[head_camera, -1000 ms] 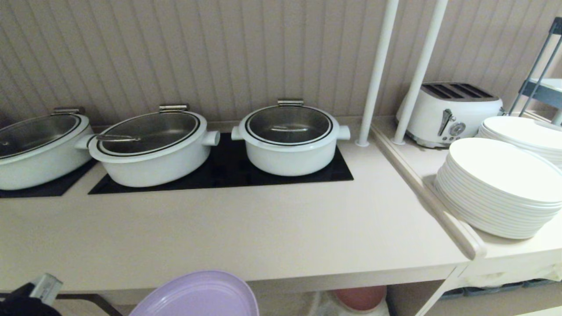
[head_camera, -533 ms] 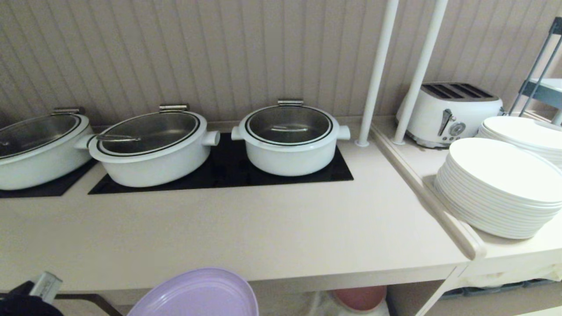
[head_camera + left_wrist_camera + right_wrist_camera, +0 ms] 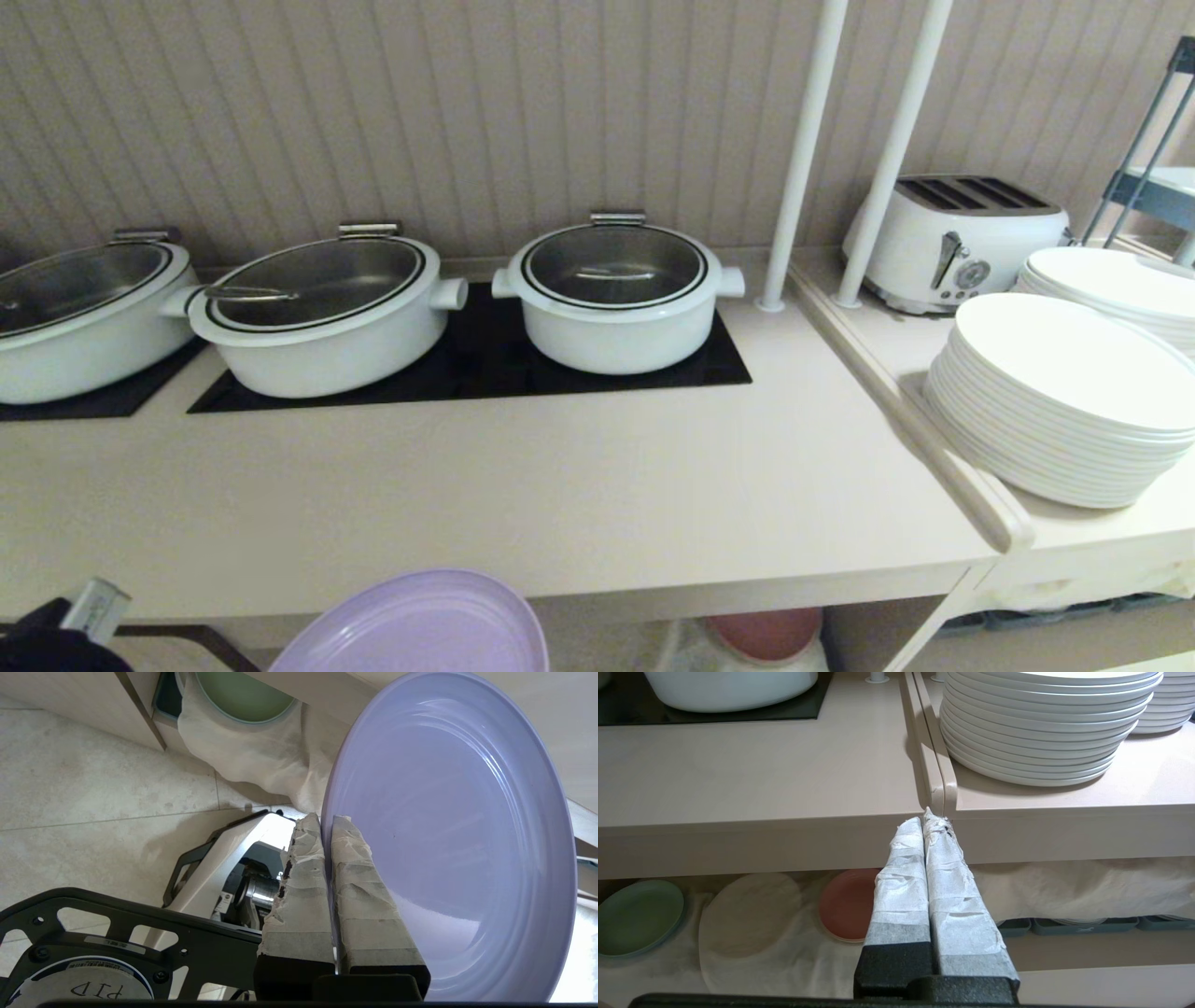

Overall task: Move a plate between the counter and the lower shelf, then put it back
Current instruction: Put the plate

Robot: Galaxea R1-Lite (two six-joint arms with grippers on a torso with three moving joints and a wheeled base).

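The left gripper [image 3: 327,819] pinches the rim of the purple plate [image 3: 448,830], its 2 paper-wrapped fingers [image 3: 299,891] pressed tight on either side of the edge. In the head view the plate [image 3: 420,625] shows at the bottom edge, held in the air just in front of and below the thick front edge of the counter [image 3: 523,504], tilted so its hollow face is turned upward. It touches neither the counter nor the lower shelf [image 3: 784,947]. The shelf lies under the counter and is draped with a white cloth [image 3: 1064,882]; on the cloth sit a green plate [image 3: 637,917] and a pink-red plate [image 3: 847,903], with a pale round shape under the cloth between them. The right gripper [image 3: 931,819] hangs in front of the counter edge with its wrapped fingers pressed together on nothing. On the counter 3 white pots [image 3: 616,299] with glass lids stand on black hob panels [image 3: 467,373]. To the right are 2 stacks of white plates [image 3: 1064,401] and a white toaster [image 3: 952,238]
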